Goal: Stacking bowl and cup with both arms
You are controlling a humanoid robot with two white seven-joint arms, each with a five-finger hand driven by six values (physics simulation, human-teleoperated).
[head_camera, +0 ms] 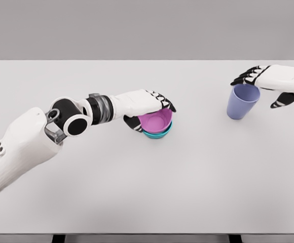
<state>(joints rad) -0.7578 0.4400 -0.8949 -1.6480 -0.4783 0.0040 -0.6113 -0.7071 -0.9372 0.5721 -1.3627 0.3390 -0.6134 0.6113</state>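
Grey wall and a plain white tabletop frame the scene as a white humanoid robot works with both arms. Near the table's middle, the left hand has its fingers wrapped over the rim of a small pink plastic bowl, which sits nested inside a teal plastic bowl resting on the surface. Well apart, toward the far right, the right hand hovers at the rim of a periwinkle-blue plastic cup; its black-tipped fingers are spread around the mouth, and whether they actually press the cup cannot be told from this angle. The cup looks slightly tilted.

Both vessels appear light, stiff and smooth, so they are likely to slide or tip under a sideways push rather than resist it. The cup's tapered wall suggests a hold just below the rim, with thumb opposing fingers; the bowl seems best pinched across its lip. By the look of things, the bowls are already stacked, and the cup has yet to join them.
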